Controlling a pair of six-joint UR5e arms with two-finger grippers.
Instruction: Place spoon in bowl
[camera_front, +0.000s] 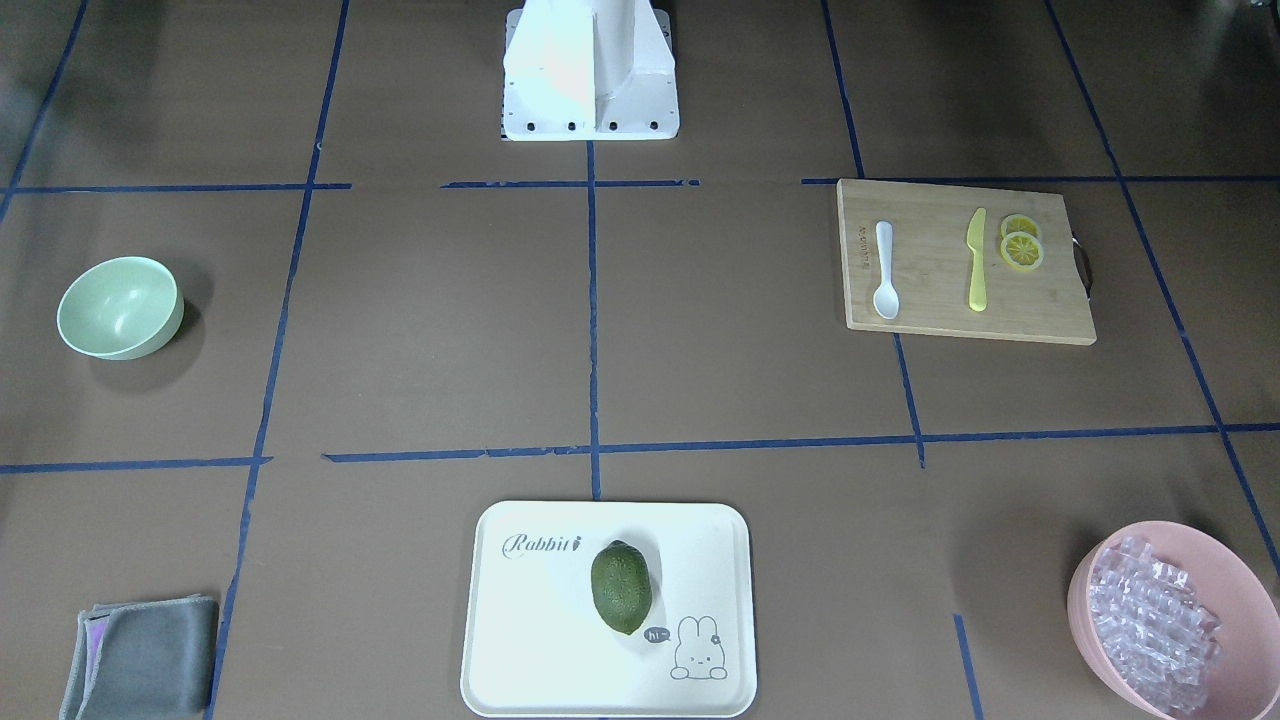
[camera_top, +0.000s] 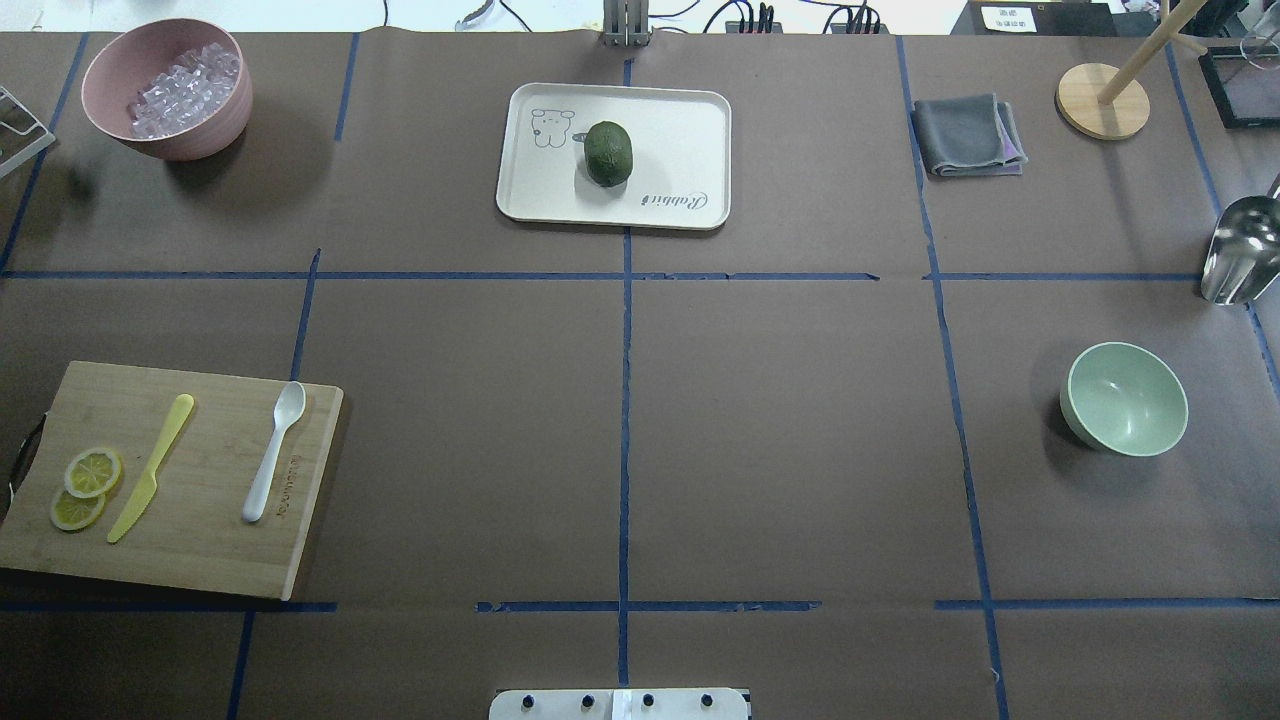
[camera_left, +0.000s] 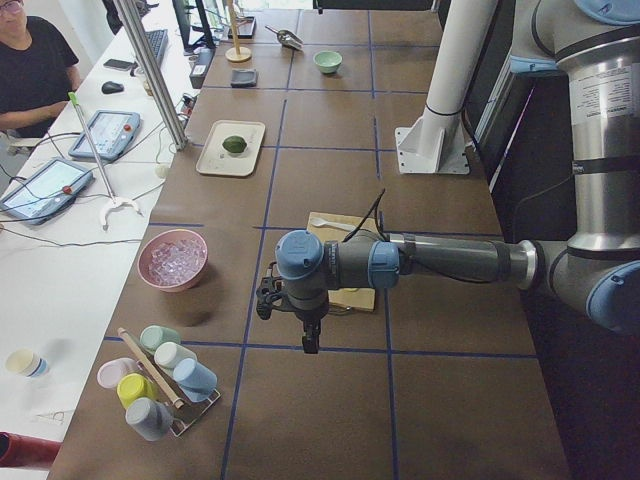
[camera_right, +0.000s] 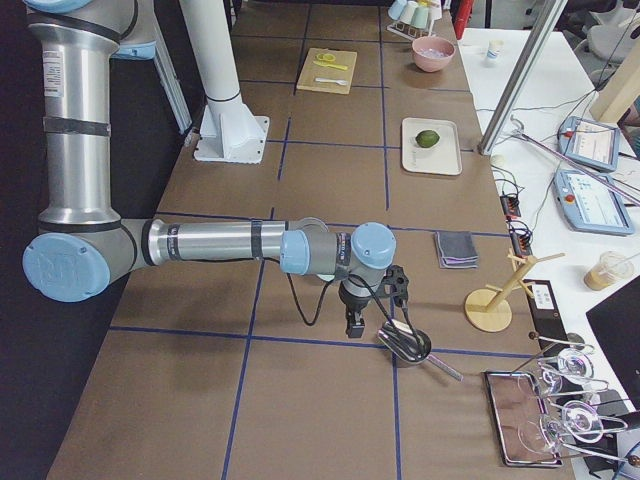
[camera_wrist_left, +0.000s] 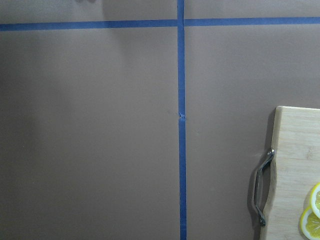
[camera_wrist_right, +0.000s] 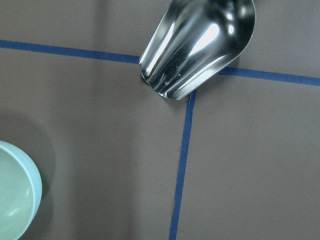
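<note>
Both left gripper (camera_left: 310, 342) and right gripper (camera_right: 352, 328): spread or pressed, I cannot tell; white plastic spoon (camera_top: 272, 452) lies flat for pickup, mint-green bowl (camera_top: 1128, 400) well apart.

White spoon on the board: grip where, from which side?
Probably mid-handle, from straight above, closing across its narrow width. The spoon lies flat on the cutting board, so a side approach gets nothing under it; the yellow knife lies apart, leaving clearance.
</note>
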